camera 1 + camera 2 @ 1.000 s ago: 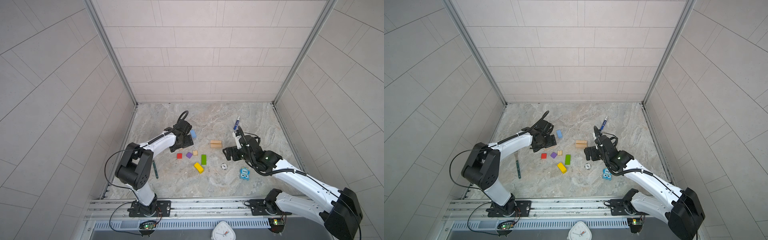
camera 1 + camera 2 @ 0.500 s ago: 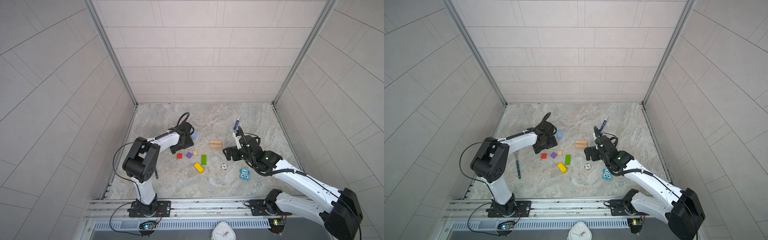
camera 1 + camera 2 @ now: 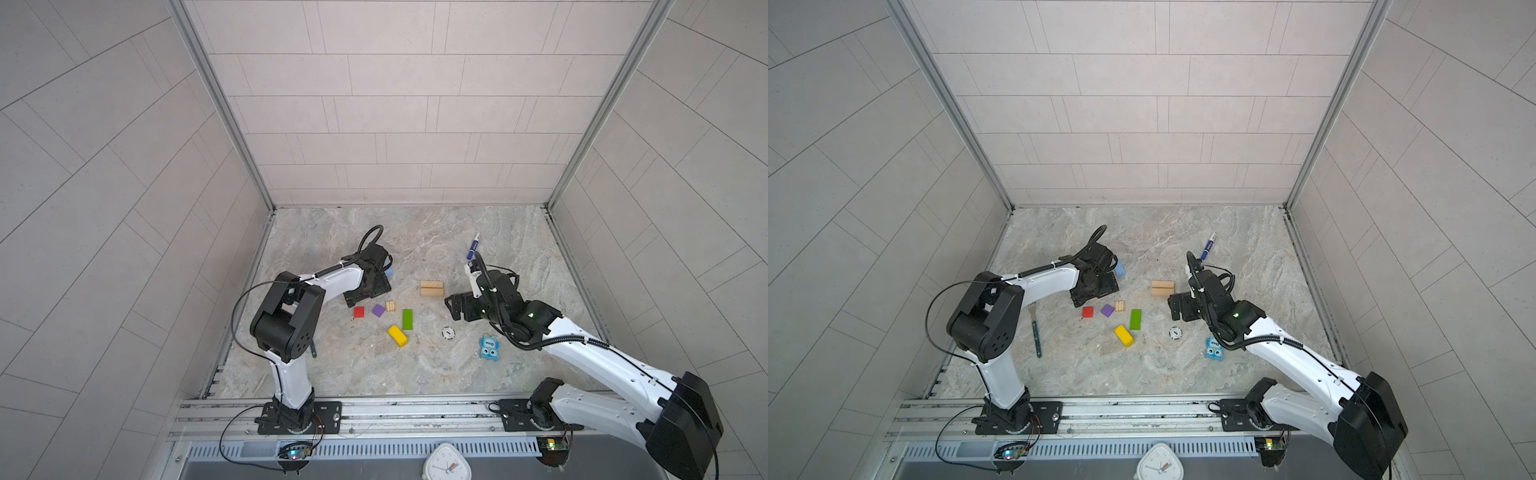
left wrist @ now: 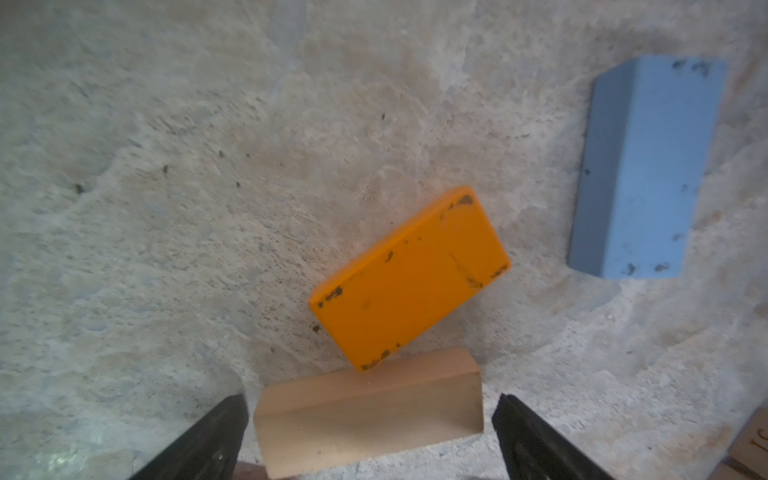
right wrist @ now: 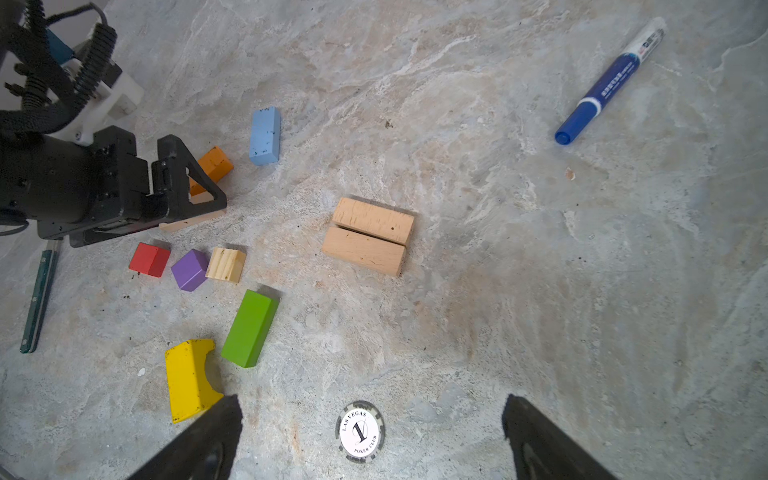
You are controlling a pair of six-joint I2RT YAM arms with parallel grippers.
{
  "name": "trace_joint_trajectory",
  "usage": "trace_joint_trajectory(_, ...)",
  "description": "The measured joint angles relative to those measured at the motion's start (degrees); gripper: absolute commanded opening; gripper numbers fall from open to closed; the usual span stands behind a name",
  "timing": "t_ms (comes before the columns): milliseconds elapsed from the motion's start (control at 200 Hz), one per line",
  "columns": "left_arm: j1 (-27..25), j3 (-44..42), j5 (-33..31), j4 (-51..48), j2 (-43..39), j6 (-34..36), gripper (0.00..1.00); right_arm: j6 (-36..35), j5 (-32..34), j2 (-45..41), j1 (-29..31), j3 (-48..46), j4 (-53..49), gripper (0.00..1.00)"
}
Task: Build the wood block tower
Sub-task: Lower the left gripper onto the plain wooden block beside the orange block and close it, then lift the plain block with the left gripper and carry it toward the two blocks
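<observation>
My left gripper [image 4: 370, 401] is spread wide, straddling a tan block [image 4: 374, 419] but not pinching it. The orange block [image 4: 409, 278] has a corner touching it, so I'd close squarely and lift straight up to avoid dragging it. The tan pair [image 3: 431, 288], probably the tower's base, lies at three o'clock. My right gripper [image 5: 371, 401] hangs spread and empty. The bench [image 3: 415, 374] is mottled stone, with pale tiled walls around it.

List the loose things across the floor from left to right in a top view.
Teal-handled tool → red cube → purple cube → striped cube → green block → tan blocks → blue toy.
</observation>
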Motion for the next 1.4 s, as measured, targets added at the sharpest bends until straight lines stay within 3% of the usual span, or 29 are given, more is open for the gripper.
trace_joint_trajectory(260, -0.07, 0.26, -0.07, 0.15, 0.28, -0.90, 0.94, 0.00, 0.00, 0.02, -0.04, 0.00, 0.04, 0.99)
trace_joint_trajectory(485, -0.13, 0.28, -0.63, 0.63, 0.39, -0.94, 0.79, 0.00, 0.00, -0.02, -0.11, -0.35, 0.22, 0.99)
trace_joint_trajectory(680, -0.35, 0.35, -1.31, 0.55, 0.39, -0.09, 0.77, 0.04, 0.00, -0.07, -0.13, -0.61, 0.22, 0.99)
trace_joint_trajectory(710, -0.37, 0.37, -1.33, 0.52, 0.39, 0.13, 0.70, 0.09, 0.00, -0.09, -0.13, -0.61, 0.22, 0.99)
trace_joint_trajectory(756, -0.37, 0.39, -1.33, 0.50, 0.39, 0.57, 0.69, 0.20, -0.02, -0.09, -0.13, -0.61, 0.22, 0.99)
trace_joint_trajectory(1166, -0.66, 1.77, 1.40, -2.14, -0.11, 6.80, 0.65, 0.61, 0.02, -0.15, -0.48, -0.61, 0.15, 0.99)
trace_joint_trajectory(1401, -5.70, 4.94, 1.64, -4.35, -3.39, 9.18, 0.66, 1.49, -0.55, -0.98, -1.92, -0.61, 0.11, 0.99)
